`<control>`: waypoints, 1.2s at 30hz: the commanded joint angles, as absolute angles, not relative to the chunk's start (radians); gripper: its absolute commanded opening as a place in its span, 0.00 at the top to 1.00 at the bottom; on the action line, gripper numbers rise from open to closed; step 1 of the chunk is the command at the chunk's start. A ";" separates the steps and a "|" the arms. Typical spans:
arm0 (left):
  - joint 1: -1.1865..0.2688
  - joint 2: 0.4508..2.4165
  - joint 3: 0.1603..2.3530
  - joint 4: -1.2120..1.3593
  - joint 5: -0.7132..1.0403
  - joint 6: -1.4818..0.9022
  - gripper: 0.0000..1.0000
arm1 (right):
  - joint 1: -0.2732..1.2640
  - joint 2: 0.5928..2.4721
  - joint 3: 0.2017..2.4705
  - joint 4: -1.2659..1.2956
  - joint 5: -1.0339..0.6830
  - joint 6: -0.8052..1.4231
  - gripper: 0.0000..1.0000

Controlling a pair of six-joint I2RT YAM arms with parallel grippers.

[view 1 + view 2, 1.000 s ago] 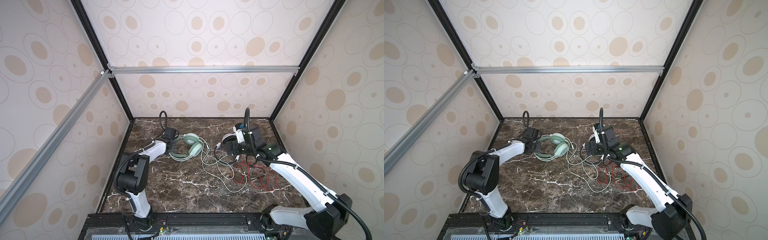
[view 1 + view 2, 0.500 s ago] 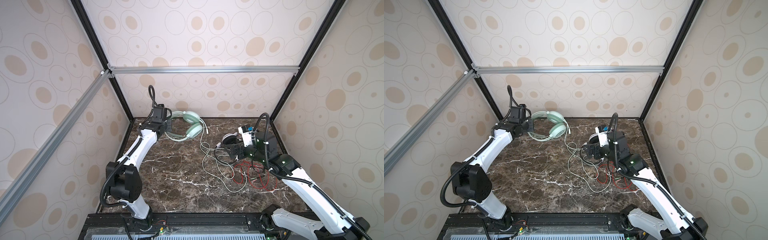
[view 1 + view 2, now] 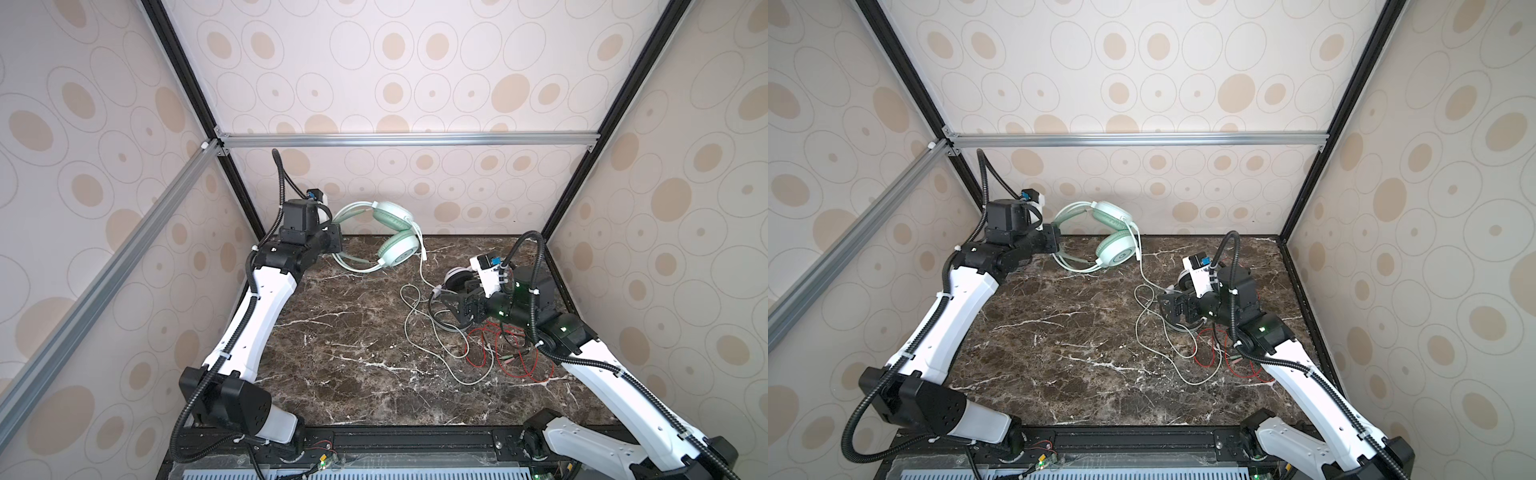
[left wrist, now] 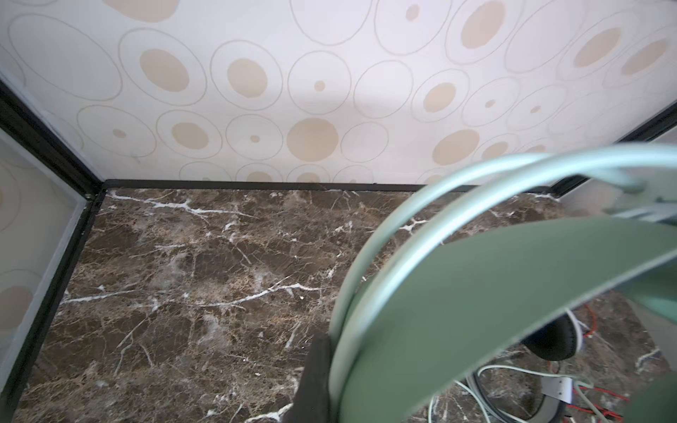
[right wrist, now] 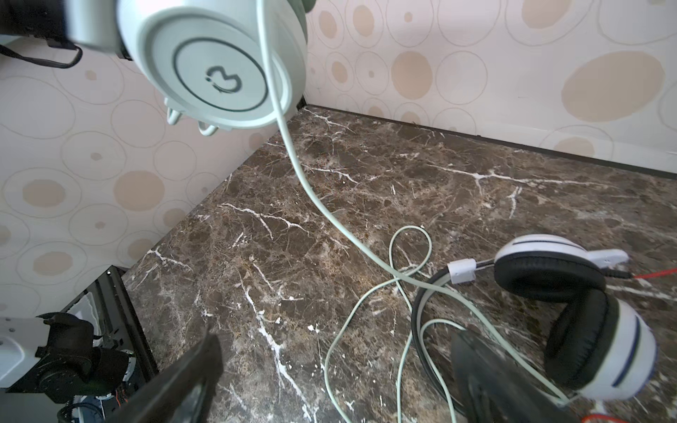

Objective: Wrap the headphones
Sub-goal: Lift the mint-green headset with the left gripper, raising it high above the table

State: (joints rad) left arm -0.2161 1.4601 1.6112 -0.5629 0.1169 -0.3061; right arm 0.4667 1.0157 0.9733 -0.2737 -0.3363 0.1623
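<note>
While one mint-green pair (image 3: 397, 247) hangs, one white-and-black pair (image 5: 549, 274) on tabletop (image 3: 332, 353)

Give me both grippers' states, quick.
Left gripper: shut on the mint-green headphones, at the headband.
Right gripper: open, holding nothing, by the white-and-black headphones.

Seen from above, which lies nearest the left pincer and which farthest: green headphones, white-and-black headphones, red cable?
In a top view, from the left pincer:
1. mint-green headphones: held by it, up off the table, at the back.
2. white-and-black headphones: on the table, right side.
3. red cable: farther right, toward the front.
</note>
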 commanded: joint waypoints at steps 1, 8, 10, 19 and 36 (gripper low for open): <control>-0.221 1.397 1.639 -0.510 0.202 -0.420 1.00 | 0.457 1.048 0.951 -0.182 -0.438 0.139 0.00; -0.230 1.341 1.651 -0.548 0.223 -0.482 1.00 | 0.457 1.066 0.893 -0.068 -0.567 0.142 0.00; -0.233 1.340 1.675 -0.576 0.229 -0.495 1.00 | 0.456 1.064 0.876 -0.045 -0.585 0.138 0.00; -0.245 1.335 1.733 -0.610 0.252 -0.503 1.00 | 0.455 1.090 0.883 0.006 -0.571 0.114 0.00; -0.245 1.423 1.919 -0.683 0.350 -0.489 1.00 | 0.453 1.145 0.929 -0.032 -0.472 0.033 0.00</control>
